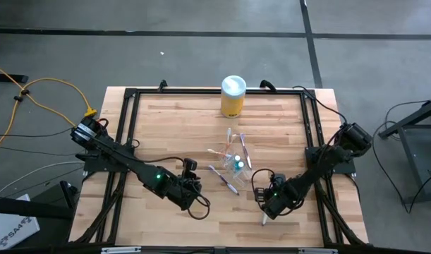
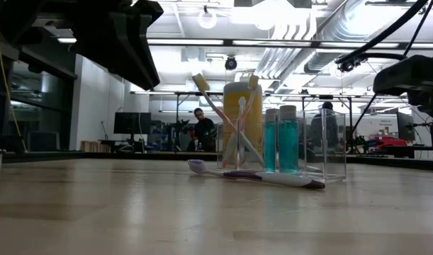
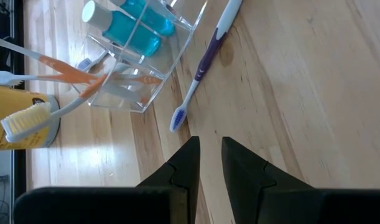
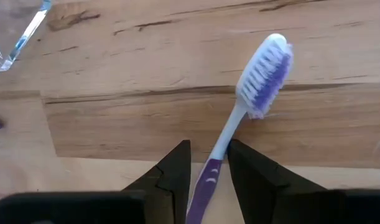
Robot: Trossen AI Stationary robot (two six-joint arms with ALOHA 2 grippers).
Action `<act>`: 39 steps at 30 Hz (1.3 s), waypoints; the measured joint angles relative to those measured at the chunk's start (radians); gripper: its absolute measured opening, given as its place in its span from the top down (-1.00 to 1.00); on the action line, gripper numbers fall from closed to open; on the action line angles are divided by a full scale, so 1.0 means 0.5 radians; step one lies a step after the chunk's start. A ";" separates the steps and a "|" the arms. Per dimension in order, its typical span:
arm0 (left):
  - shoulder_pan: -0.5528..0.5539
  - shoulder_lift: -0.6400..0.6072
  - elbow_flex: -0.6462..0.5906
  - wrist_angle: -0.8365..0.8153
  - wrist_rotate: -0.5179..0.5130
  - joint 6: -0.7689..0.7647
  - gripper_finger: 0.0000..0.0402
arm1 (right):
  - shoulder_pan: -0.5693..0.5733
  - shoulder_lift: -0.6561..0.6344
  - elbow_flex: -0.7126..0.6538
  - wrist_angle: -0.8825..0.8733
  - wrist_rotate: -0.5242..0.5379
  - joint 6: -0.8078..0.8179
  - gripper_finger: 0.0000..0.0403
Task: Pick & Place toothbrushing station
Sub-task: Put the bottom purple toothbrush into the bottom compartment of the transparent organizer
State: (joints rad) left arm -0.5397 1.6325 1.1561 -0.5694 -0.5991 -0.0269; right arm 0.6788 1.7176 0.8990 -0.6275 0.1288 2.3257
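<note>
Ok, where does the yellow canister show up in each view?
High: yellow canister top centre, at the table's edge.
Low: canister mid-picture, behind the clear cup.
Left wrist: canister beyond the cup, partly cut off.
Right wrist: not in it.
Shared landmark: the clear cup.

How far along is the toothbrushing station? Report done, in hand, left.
Done: pink and orange toothbrushes stand in the clear cup, with two blue bottles.
In hand: nothing yet; the right gripper is still part open at a purple toothbrush, low over the table.
Left: that brush is not yet in the cup, and another purple toothbrush lies on the wood ahead of the empty left gripper.
</note>
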 joint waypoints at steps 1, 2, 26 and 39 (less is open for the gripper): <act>0.000 0.000 0.000 0.000 0.000 0.000 0.70 | 0.000 0.001 -0.001 0.004 -0.004 0.000 0.50; -0.001 0.000 0.000 0.000 0.000 0.000 0.70 | -0.001 0.001 -0.001 0.007 -0.008 0.000 0.50; -0.001 0.000 0.000 -0.061 0.002 -0.033 0.70 | 0.025 0.010 -0.004 0.115 0.020 0.111 0.50; -0.001 0.000 0.000 -0.060 0.002 -0.053 0.70 | -0.150 0.010 -0.002 -0.047 -0.031 -0.103 0.50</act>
State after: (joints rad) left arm -0.5400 1.6325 1.1561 -0.5991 -0.5983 -0.0532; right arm 0.6040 1.7226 0.8982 -0.6509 0.1132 2.2742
